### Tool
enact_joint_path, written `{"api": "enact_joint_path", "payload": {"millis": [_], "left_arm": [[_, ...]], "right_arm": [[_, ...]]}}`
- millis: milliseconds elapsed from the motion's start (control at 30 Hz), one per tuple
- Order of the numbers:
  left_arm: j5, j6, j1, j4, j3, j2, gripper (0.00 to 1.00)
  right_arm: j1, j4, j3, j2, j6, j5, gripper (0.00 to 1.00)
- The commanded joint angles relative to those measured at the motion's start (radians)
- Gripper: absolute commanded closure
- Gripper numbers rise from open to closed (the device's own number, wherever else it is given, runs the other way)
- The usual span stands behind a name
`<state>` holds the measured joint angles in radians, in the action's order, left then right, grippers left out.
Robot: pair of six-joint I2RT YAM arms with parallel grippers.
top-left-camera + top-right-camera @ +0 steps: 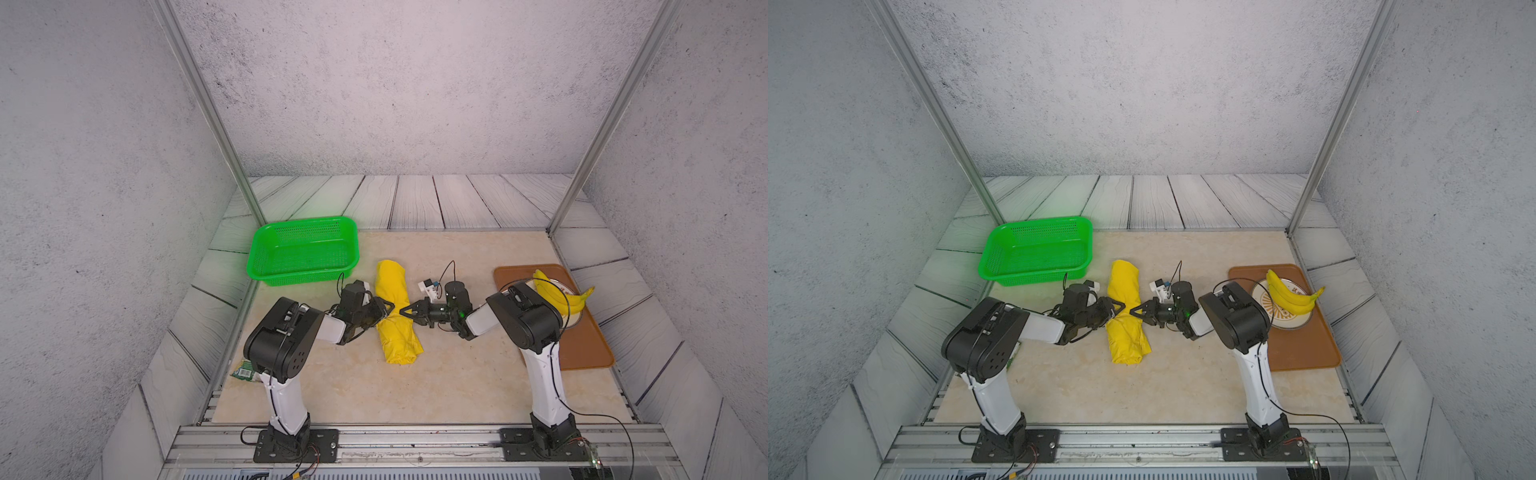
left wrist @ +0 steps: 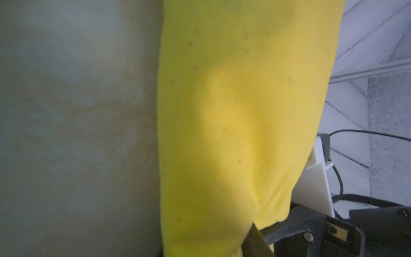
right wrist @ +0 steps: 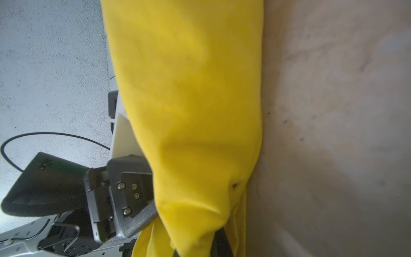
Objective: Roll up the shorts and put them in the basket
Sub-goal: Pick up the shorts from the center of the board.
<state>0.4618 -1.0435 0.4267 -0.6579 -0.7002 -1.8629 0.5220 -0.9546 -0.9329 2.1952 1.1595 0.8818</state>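
Bright yellow fabric shorts point(image 1: 397, 336), a long roll near the middle of the beige marbled tabletop point(image 1: 332, 386). The right gripper point(image 1: 405, 311) is clenched on its side fabric; the left gripper point(image 1: 385, 308) touches the opposite side, grip not discernible. Keep both pinches level and turn evenly so the roll does not loosen.

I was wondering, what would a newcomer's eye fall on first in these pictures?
The bright yellow shorts, rolled into a long bundle, lie in the middle of the table, with the left gripper and right gripper meeting at the bundle's middle from opposite sides. Next come the green basket at the table's far left corner and the bananas on a plate on the brown tray at the right.
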Motion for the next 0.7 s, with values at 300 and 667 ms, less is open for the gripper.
{"api": "enact_joint_path", "payload": {"millis": [300, 667], "left_arm": [[-0.053, 0.132, 0.009, 0.331, -0.132, 0.082, 1.0], [-0.133, 0.32, -0.001, 0.723, -0.337, 0.203, 1.0]], "right_arm": [[0.008, 0.222, 0.071, -0.181, -0.195, 0.03, 0.58], [-0.05, 0.466, 0.2, -0.489, -0.359, -0.066, 0.51]]}}
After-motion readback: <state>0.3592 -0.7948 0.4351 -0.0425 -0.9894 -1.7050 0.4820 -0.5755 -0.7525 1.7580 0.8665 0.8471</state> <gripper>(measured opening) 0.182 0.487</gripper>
